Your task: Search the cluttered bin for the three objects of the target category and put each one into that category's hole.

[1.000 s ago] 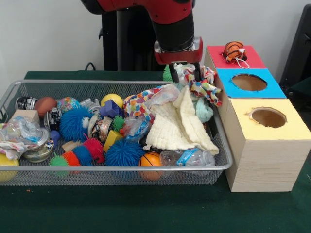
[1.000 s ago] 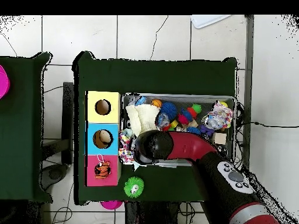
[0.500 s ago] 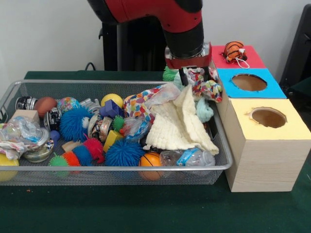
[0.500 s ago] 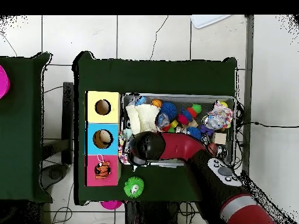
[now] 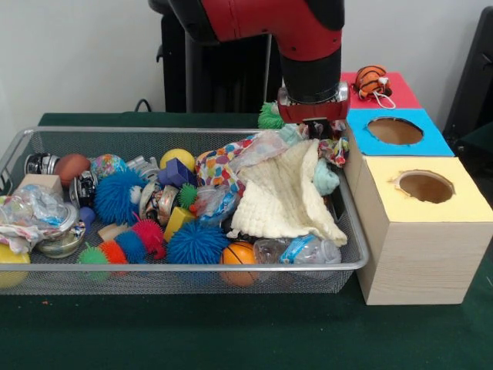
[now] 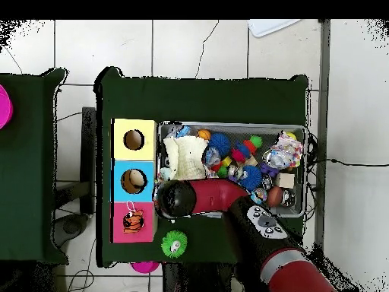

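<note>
Front view: the bin point(image 5: 23, 146) lies just left of three boxes, red point(image 5: 400, 92), blue point(image 5: 431, 142) and yellow point(image 5: 462, 204). The gripper point(image 5: 317, 127) hangs at the bin's box-side far corner, above a patterned cloth point(image 5: 333, 148); its grip cannot be told.

Overhead view: the arm point(image 6: 209, 194) hides that corner; one green spiky ball point(image 6: 175, 244) lies outside the bin.

A silver mesh is shown on the bin point(image 5: 15, 146). The three boxes are topped in red point(image 5: 385, 91), blue point(image 5: 397, 132) and yellow point(image 5: 427, 189). Cream is seen on the waffle cloth point(image 5: 285, 200), multicoloured dots on a second cloth point(image 5: 223, 163); blue point(image 5: 117, 196) and orange point(image 5: 240, 254) balls are noted
</note>
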